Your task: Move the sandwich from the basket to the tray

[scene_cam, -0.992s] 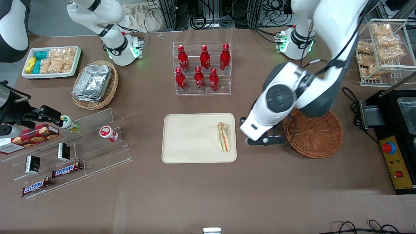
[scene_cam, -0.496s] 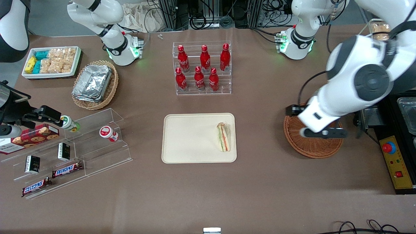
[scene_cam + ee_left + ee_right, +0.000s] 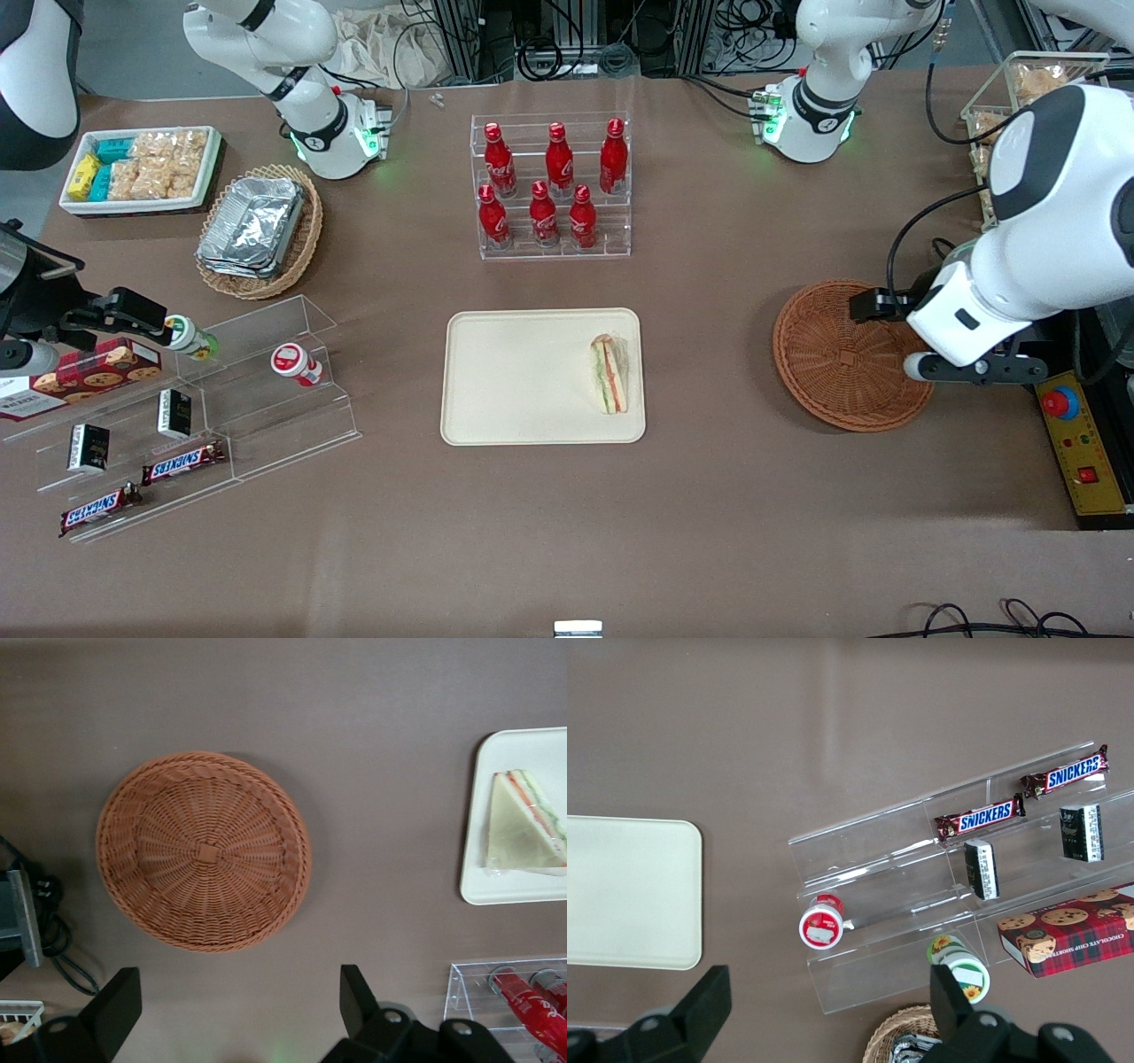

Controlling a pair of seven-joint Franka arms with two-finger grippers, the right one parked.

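Observation:
The sandwich (image 3: 609,374) lies on the cream tray (image 3: 523,381), close to the tray's edge that faces the basket. It is a white wedge with red and green filling, also visible in the left wrist view as the sandwich (image 3: 518,828) on the tray (image 3: 518,889). The round orange-brown basket (image 3: 842,354) holds nothing, as the basket (image 3: 204,850) also shows from above. My left gripper (image 3: 974,370) hangs high over the basket's rim toward the working arm's end. The gripper (image 3: 237,1005) is open with nothing between its fingers.
A clear rack of red bottles (image 3: 551,190) stands farther from the camera than the tray. A black control box with a red button (image 3: 1085,425) and a wire rack of snack bags (image 3: 1045,133) sit beside the working arm. An acrylic snack shelf (image 3: 204,408) and a foil-container basket (image 3: 259,230) lie toward the parked arm's end.
My left arm swung away from the tray, passed over the basket and now sits at its rim toward the working arm's end. The sandwich stayed put on the tray.

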